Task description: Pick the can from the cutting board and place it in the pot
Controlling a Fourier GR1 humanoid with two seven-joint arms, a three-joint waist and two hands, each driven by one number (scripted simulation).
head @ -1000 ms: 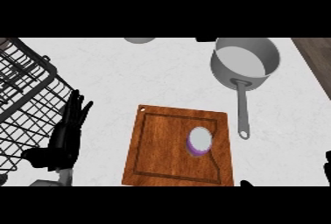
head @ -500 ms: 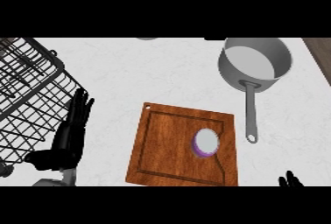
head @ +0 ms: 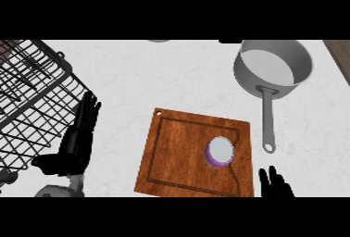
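Note:
A can (head: 220,151) with a silver top and purple side stands on the right part of the wooden cutting board (head: 178,152). The grey pot (head: 273,62) sits at the upper right, its long handle (head: 266,120) pointing down toward the board's right edge. My right hand (head: 275,185) shows only its straight fingers at the lower edge, just below and right of the can, not touching it. My left hand (head: 74,139) rests open, fingers up, left of the board.
A black wire dish rack (head: 31,92) fills the left side, right beside my left hand. White counter lies between the board and the pot. Two small objects peek in at the top edge.
My right hand has come up into view from the lower right edge toward the can. The view has shifted slightly. The left hand has stayed put.

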